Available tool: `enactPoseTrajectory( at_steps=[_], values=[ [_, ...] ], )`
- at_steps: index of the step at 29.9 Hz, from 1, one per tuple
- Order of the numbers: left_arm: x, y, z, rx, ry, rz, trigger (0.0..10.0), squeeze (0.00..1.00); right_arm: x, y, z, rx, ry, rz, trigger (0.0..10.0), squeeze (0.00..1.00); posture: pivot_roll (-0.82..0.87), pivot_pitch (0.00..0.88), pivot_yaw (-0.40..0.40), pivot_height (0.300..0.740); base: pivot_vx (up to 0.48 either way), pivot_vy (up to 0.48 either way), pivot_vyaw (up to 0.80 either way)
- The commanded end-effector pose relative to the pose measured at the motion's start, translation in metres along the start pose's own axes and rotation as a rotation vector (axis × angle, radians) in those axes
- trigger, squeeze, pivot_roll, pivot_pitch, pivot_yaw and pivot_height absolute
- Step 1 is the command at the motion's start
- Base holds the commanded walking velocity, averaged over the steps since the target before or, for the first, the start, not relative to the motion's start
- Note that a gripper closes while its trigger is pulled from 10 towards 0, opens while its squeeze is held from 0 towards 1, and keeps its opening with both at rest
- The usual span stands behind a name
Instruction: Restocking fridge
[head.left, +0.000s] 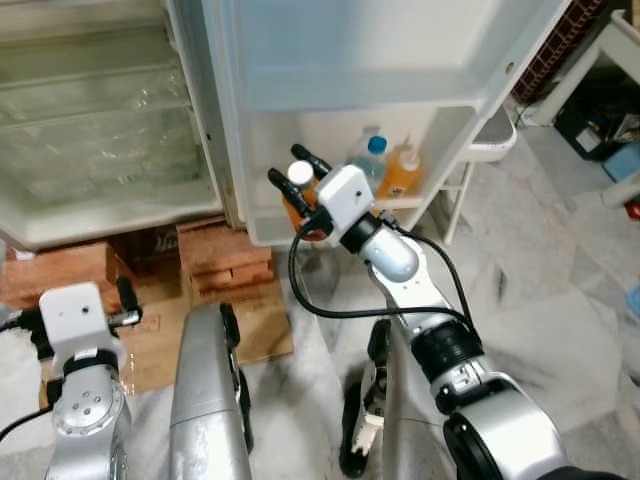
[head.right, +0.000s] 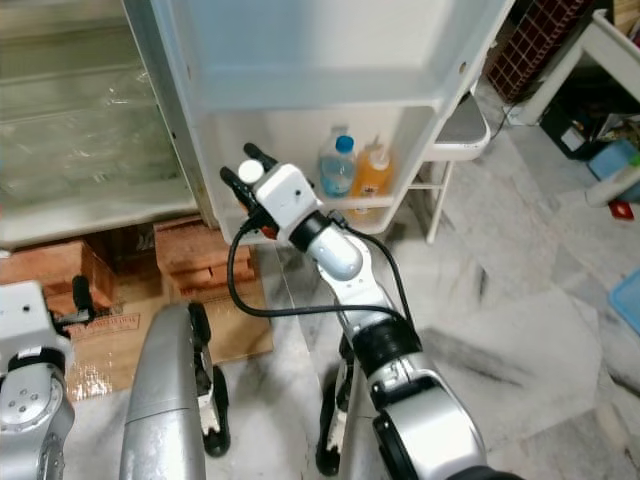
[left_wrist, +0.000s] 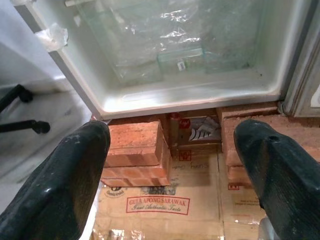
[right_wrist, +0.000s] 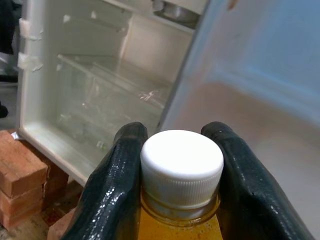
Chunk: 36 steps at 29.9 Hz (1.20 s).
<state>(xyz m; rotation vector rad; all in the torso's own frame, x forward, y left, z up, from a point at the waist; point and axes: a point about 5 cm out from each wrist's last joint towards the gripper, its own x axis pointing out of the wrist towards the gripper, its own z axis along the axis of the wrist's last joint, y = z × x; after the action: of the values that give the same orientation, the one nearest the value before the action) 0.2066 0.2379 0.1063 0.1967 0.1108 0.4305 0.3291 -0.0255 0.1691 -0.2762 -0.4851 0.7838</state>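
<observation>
My right gripper (head.left: 297, 173) is shut on the neck of an orange juice bottle (head.left: 292, 213) with a white cap (right_wrist: 181, 159). It holds the bottle upright at the left end of the fridge door's lower shelf (head.left: 268, 236). At the right end of that shelf stand a clear water bottle with a blue cap (head.left: 371, 160) and an orange bottle (head.left: 403, 173). My left gripper (left_wrist: 172, 145) hangs open and low, facing the fridge's bottom edge and the bricks (left_wrist: 135, 150) beneath it.
The fridge's main compartment (head.left: 100, 130) stands open, with a clear drawer inside. The fridge rests on red bricks (head.left: 225, 262) with flattened cardboard (head.left: 150, 345) on the floor in front. A white stool (head.left: 490, 142) stands right of the door on the marble floor.
</observation>
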Motion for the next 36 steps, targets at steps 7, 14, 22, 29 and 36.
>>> enactPoseTrajectory(
  at_steps=[7, 14, 22, 29, 36],
  values=[
    [-0.022, 0.006, -0.001, 0.050, -0.003, -0.021, 10.0, 0.00, 0.016, 0.014, 0.020, -0.216, -0.154, 0.084, 10.0, 0.00, 0.22, 0.324, -0.103, 0.486, 0.000, 0.000, 0.00],
    [-0.032, 0.000, 0.002, 0.031, 0.004, -0.107, 10.0, 0.00, 0.026, 0.012, 0.029, -0.350, -0.223, 0.118, 10.0, 0.00, 0.23, 0.357, -0.110, 0.486, 0.000, 0.000, 0.00],
    [-0.049, -0.001, 0.002, 0.021, 0.036, -0.164, 10.0, 0.00, 0.028, -0.016, 0.018, -0.559, -0.136, 0.012, 10.0, 0.00, 0.25, 0.390, -0.103, 0.486, 0.000, 0.000, 0.00],
    [-0.049, -0.002, 0.004, 0.027, 0.039, -0.182, 10.0, 0.00, 0.024, -0.024, 0.008, -0.597, -0.091, -0.071, 10.0, 0.00, 0.27, 0.403, -0.092, 0.486, 0.000, 0.000, 0.00],
    [-0.054, 0.004, 0.006, 0.042, 0.041, -0.175, 10.0, 0.00, 0.038, -0.004, 0.023, -0.586, -0.213, -0.073, 10.0, 0.00, 0.30, 0.428, -0.093, 0.486, 0.000, 0.000, 0.00]
  ],
)
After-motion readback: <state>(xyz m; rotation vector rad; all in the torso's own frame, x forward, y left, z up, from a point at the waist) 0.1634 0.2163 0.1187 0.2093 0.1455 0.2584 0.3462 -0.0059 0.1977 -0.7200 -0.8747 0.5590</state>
